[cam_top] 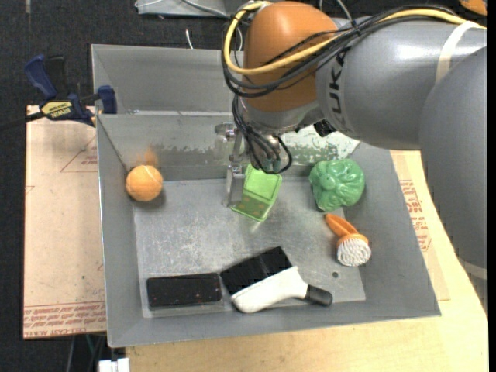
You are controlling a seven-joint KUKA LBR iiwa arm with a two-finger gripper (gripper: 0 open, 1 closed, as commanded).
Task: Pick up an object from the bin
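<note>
Pincer (249,191) clenched on green cube (262,196) — near bin's (174,147) back wall, bare floor in front.

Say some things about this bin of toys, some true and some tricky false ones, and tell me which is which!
1. The orange ball lies at the left side of the bin. True.
2. The orange-handled brush lies on top of the black block. False: they lie apart, with the brush off to the right.
3. The gripper is at the light green cube. True.
4. The lumpy green toy sits left of the ball. False: it is at the right side.
</note>
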